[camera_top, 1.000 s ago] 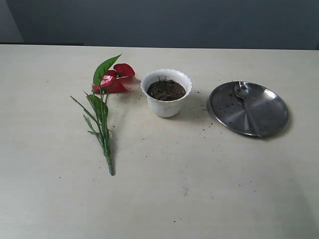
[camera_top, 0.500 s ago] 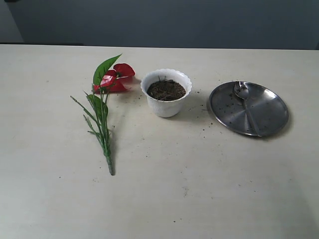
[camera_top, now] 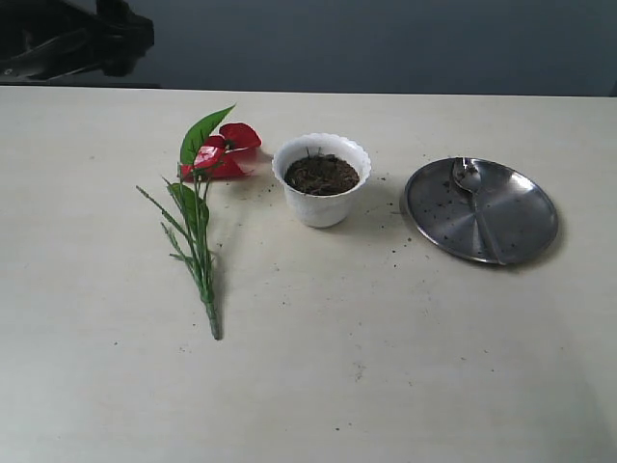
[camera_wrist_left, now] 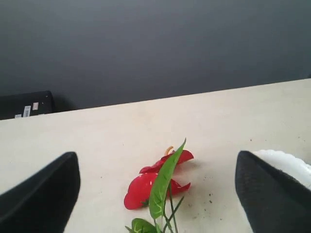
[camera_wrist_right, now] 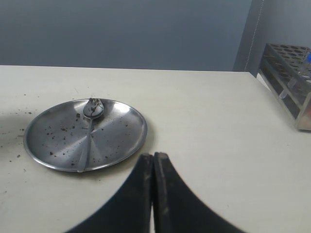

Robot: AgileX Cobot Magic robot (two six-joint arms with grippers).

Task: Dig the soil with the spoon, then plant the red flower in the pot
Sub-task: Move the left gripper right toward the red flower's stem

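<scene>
The left gripper [camera_wrist_left: 155, 160] hangs above the left half of the tabletop, its 2 fingers [camera_wrist_left: 43, 194] spread wide and holding nothing. Below it the red flower [camera_top: 198, 217] lies flat, bloom toward the far edge and stem end toward the near edge. It looks light and bendy, so the bare lower stem is probably the safest hold.

The pot [camera_top: 321, 207] stands upright near the middle, just right of the bloom. The soil [camera_top: 322, 175] inside it is loose and likely to spill, and the pot may slide under digging.

Toward the right edge, the spoon [camera_top: 478, 214] rests on a steel plate [camera_top: 521, 227]. It is thin, stiff and probably slippery; its handle near the rim seems best. The right gripper [camera_wrist_right: 154, 160] hovers nearby, fingers pressed together, empty.
</scene>
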